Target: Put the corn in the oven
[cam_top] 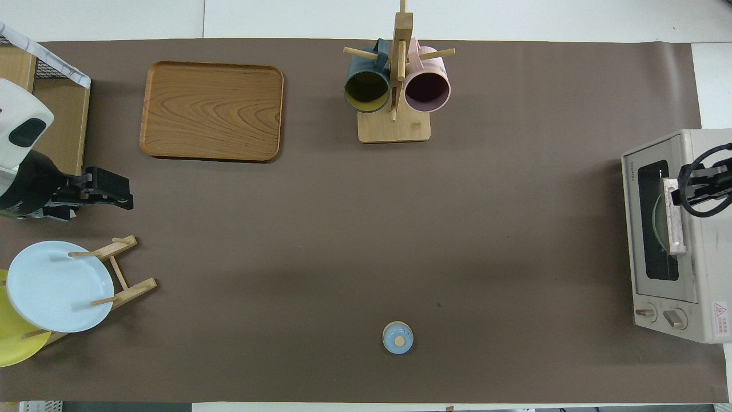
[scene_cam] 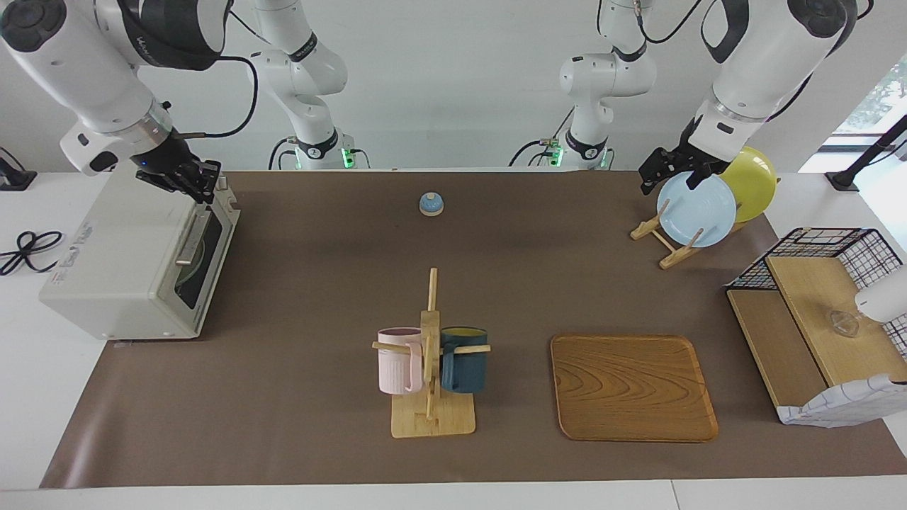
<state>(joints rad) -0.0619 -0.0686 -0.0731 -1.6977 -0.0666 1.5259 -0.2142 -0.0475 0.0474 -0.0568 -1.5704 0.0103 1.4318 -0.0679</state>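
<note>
The right gripper (scene_cam: 186,177) is hovering over the closed oven (scene_cam: 134,262), just starting to open; the left gripper (scene_cam: 669,172), wide, is waiting above the plate rack (scene_cam: 662,237).

You're looking at a robot lab dressed as a kitchen. Two white arms (scene_cam: 602,78) are bolted at the far edge of a white surface (scene_cam: 42,397) covered by a brown mat (scene_cam: 319,283), with bare white walls and loose cables (scene_cam: 25,248). The kitchen props are staged: an oven (scene_cam: 134,262), a mug rack (scene_cam: 431,368), a plate rack (scene_cam: 666,237), a wooden tray (scene_cam: 631,386) and a wire shelf (scene_cam: 822,244).
</note>
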